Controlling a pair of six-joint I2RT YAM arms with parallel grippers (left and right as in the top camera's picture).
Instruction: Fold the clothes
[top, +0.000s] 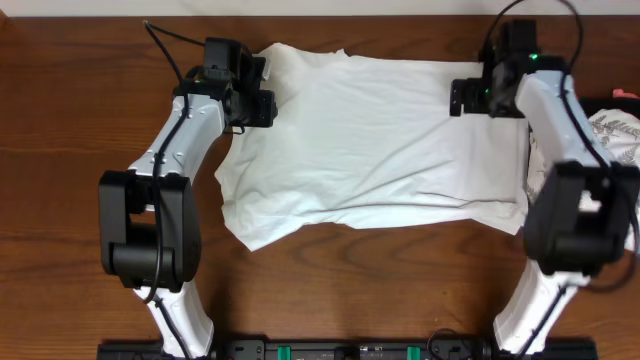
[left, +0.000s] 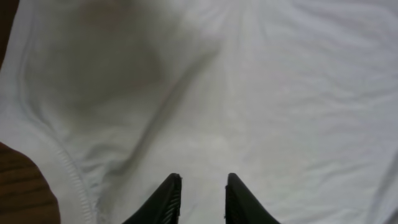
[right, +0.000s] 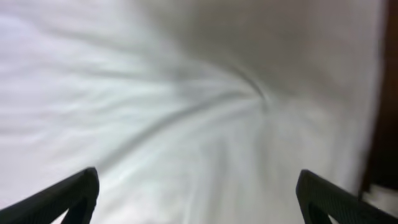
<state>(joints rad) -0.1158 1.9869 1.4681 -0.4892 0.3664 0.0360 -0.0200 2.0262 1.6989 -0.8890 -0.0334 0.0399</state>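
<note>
No text, label or number is being shown clearly enough to be read. A grey print is being seen on a second white cloth (top: 618, 132) at the right edge, but it is too small to make out.

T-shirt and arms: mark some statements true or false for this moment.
1. The T-shirt lies spread out on the wooden table. True.
2. The right gripper has its jaws shut. False: they stand wide apart over the cloth.
3. A chest graphic faces up. False: only plain white fabric shows.
4. A printed cloth lies at the table's right edge. True.
</note>
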